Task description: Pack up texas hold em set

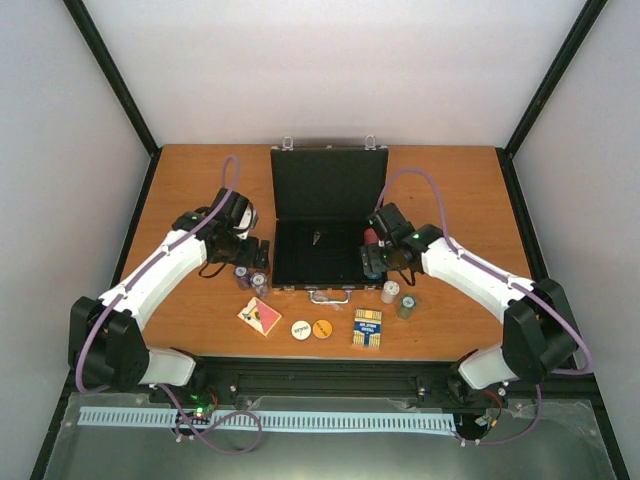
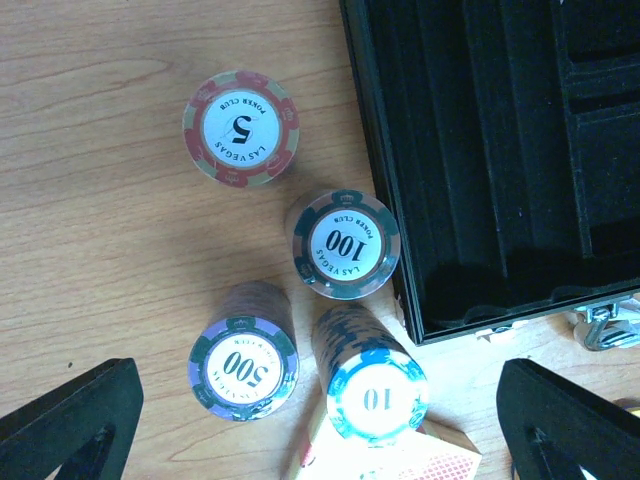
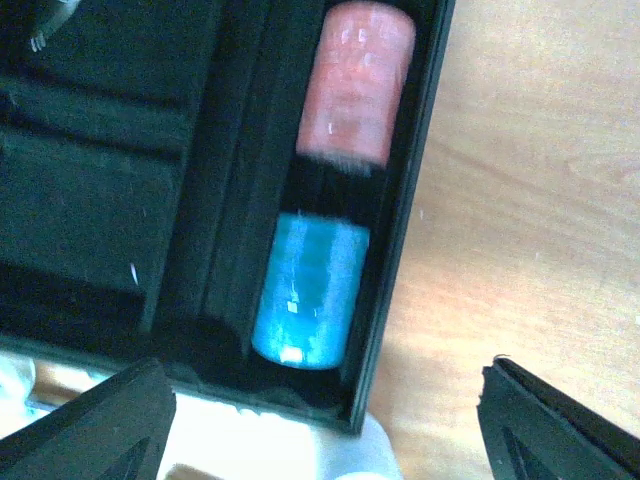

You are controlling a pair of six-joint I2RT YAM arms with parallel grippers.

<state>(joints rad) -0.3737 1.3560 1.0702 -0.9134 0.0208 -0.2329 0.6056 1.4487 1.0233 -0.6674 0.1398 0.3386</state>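
I have the brown wooden table (image 1: 180, 180) under both arms, and the black flat hinged case (image 1: 330, 215) lies open at its middle, lid raised toward the back wall.

My left gripper (image 1: 252, 265) hangs over the group of four upright chip stacks just beside the case's left wall, fingers spread wide with nothing between them. My right gripper (image 1: 373, 262) sits over the case's right edge, jaws also apart and empty. Below it a pink chip stack (image 3: 355, 85) and a blue chip stack (image 3: 308, 290) lie on their sides, end to end in the rightmost channel.

My next grab looks like a right-arm job, since that gripper is already closing. The light-blue stack marked 10 (image 2: 375, 398) and the purple stack marked 5000 (image 2: 243, 373) stand closest to the left fingers, the dark stack marked 100 (image 2: 347, 243) and the red stack marked 5 (image 2: 241, 128) beyond. Their long axes point straight up at the wrist camera, while the channels take stacks lying flat, so I judge each must be tipped over.
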